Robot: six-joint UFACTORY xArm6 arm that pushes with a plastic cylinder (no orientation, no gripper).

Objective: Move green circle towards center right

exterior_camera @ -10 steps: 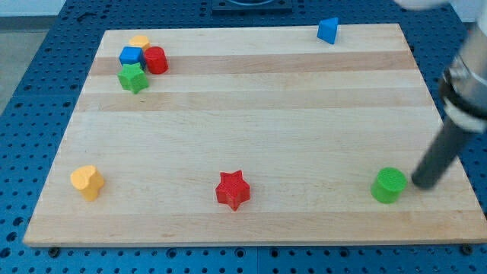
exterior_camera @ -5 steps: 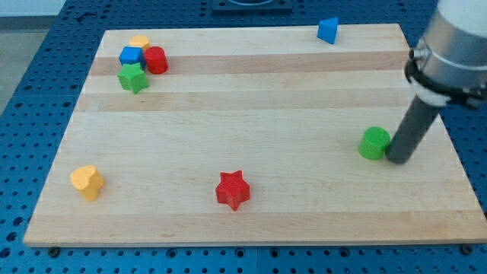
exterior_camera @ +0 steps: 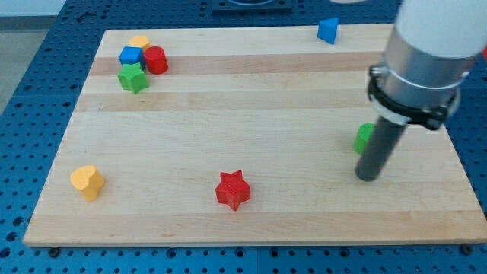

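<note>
Our tip (exterior_camera: 367, 177): matte dark rod, gripperless | green circle (exterior_camera: 363, 138): half hidden behind rod, near wooden board's (exterior_camera: 251, 122) right edge

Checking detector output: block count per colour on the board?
Green: 2 (green star, green circle, partly behind my tip)
Red: 2 (red cylinder, red star)
Blue: 2 (blue cube, blue block)
Yellow: 2 (yellow block, yellow heart)
Total: 8

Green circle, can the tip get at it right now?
Probably yes. My tip sits just below the green circle, which the rod partly hides. No other block lies between them; the red star is far to the view's left.
</note>
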